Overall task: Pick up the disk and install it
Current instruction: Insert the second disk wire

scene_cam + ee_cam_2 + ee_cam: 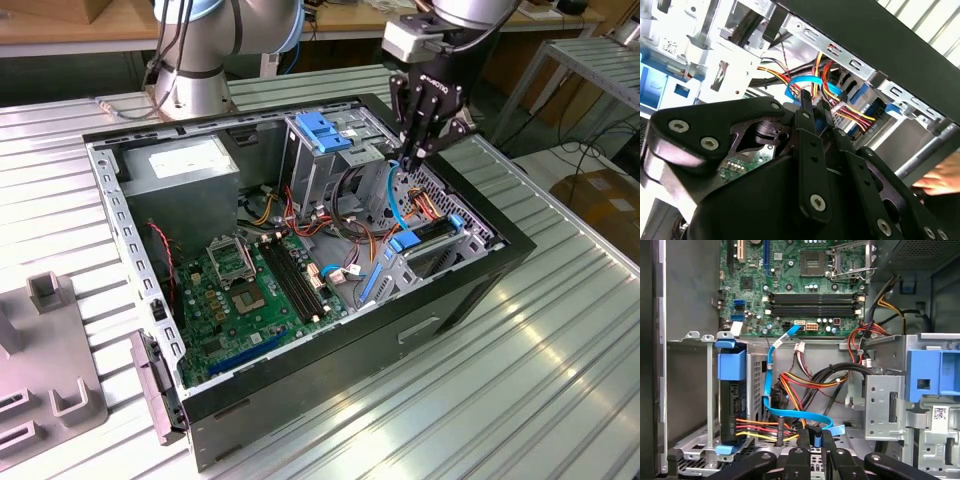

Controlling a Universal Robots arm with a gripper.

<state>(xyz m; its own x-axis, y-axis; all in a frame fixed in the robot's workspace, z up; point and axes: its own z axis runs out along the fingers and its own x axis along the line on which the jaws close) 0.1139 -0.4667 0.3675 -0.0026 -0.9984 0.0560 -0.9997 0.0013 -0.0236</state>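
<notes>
The work stood on a ribbed metal surface (540,380) carrying an open computer case (300,390), with benches and boxes behind.

The disk (733,405) sat inside its bay at the case's front corner, on the exterior view's right (428,233). It was framed by its blue rails, and red, yellow and orange power leads (755,427) ran to its end.

The hand (815,436) hung low over the bay. Its fingers were drawn narrow, with the end of the thin blue cable (771,370) lying between the tips. I could not confirm whether the cable was pinched.

In my judgement the pick-up was over and the step in hand was installation, at the seating or cabling stage. Any further move would call for fine alignment and care not to snag the leads.

On labels, a white sticker (939,413) on the grey drive cage (885,405) carried print. I record none of it.
</notes>
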